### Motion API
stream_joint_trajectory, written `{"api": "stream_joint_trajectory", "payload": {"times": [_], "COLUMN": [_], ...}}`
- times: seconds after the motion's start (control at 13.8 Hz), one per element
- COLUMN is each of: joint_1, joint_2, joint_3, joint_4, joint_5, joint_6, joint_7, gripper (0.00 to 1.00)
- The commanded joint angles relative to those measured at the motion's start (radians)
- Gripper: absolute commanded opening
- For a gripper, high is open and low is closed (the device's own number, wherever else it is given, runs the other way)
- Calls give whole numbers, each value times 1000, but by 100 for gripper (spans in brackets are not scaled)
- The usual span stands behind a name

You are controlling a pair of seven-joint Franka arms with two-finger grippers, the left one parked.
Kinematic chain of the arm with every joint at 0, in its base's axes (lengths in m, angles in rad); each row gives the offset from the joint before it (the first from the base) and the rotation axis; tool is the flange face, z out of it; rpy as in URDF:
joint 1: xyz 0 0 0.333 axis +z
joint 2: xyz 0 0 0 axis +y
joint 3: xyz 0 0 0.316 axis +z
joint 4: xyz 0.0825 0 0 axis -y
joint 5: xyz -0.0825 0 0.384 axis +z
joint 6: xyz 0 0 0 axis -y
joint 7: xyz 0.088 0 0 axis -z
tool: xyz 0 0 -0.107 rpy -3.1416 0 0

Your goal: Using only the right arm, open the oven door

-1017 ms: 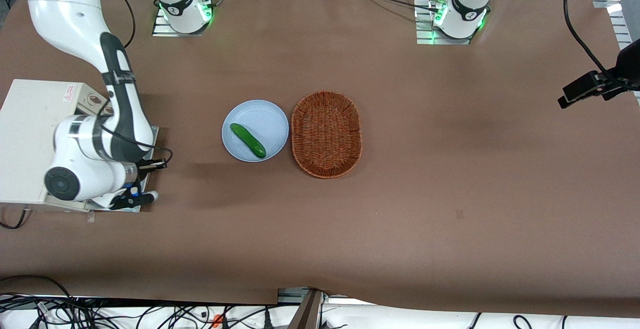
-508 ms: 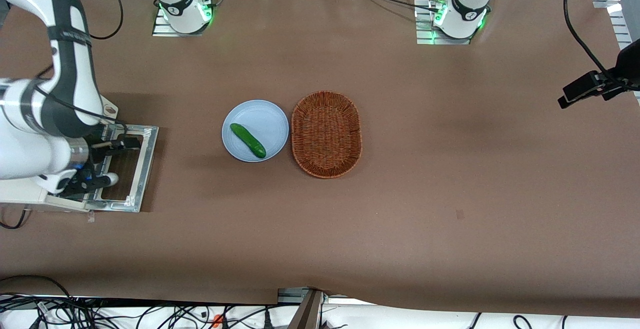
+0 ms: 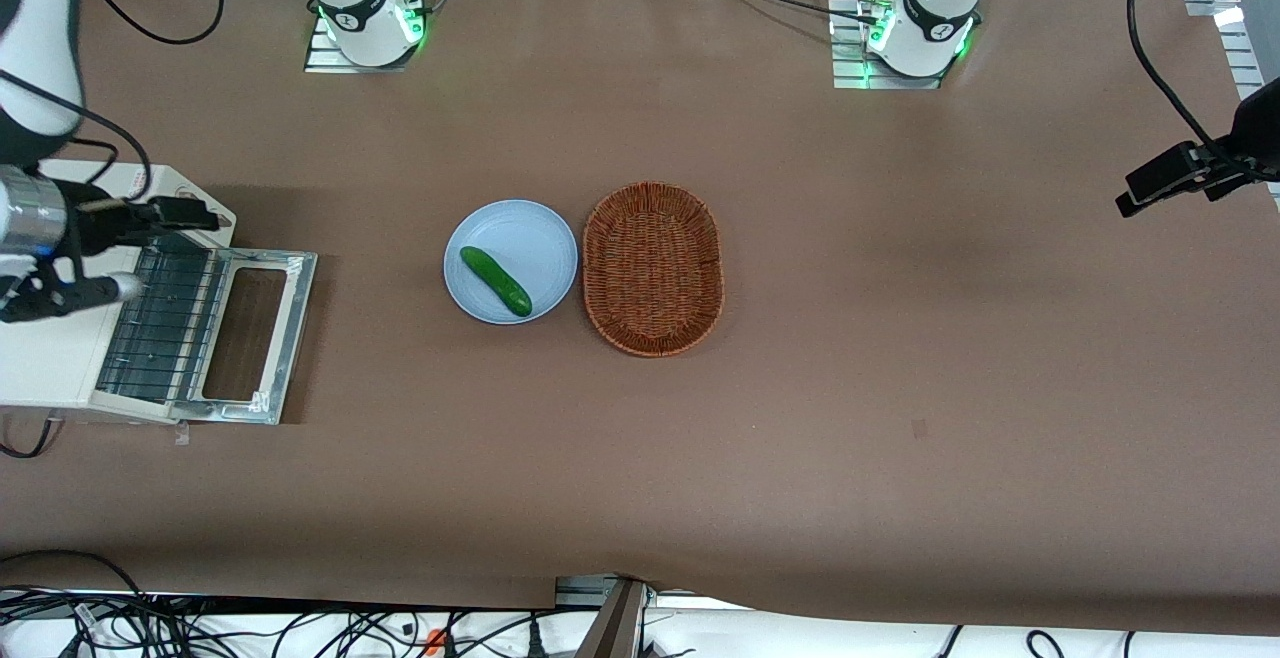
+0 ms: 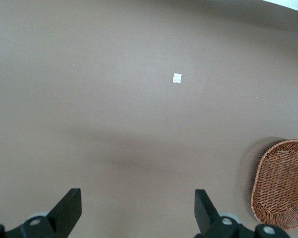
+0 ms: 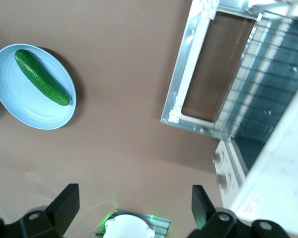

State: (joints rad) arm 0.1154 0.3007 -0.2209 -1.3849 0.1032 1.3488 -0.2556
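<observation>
The oven door (image 3: 292, 326) lies swung down flat on the table in front of the cream-white oven (image 3: 45, 363), toward the working arm's end of the table. Its silver frame surrounds a window through which the brown table shows. The wire rack (image 3: 165, 323) inside the oven is exposed. The door also shows in the right wrist view (image 5: 187, 79). The right arm's gripper (image 3: 100, 283) hangs above the oven's open mouth, apart from the door. In the right wrist view the gripper (image 5: 134, 208) is open and empty, with its fingers (image 5: 65, 204) wide apart.
A light blue plate (image 3: 530, 238) with a green cucumber (image 3: 495, 281) sits mid-table, beside a wicker basket (image 3: 652, 268). The plate (image 5: 25, 111) and cucumber (image 5: 42, 84) also show in the right wrist view. The basket (image 4: 283, 183) shows in the left wrist view.
The right arm has lifted and drawn back from over the door toward the oven body. The flat door and the rack, covered by the arm before, are now in plain view.
</observation>
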Motion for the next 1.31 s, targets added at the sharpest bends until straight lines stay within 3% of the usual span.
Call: {"api": "stream_joint_trajectory", "payload": {"times": [0.0,0.36,0.8,1.23], "joint_1": [-2,-52,-37,-36], "joint_2": [-80,-150,-164,-132], "joint_3": [3,55,58,52], "joint_4": [-22,-34,-10,26], "joint_5": [10,-2,-65,-80], "joint_6": [-57,-89,-77,71], "joint_7": [96,176,167,161], "gripper": [100,100,100,100]}}
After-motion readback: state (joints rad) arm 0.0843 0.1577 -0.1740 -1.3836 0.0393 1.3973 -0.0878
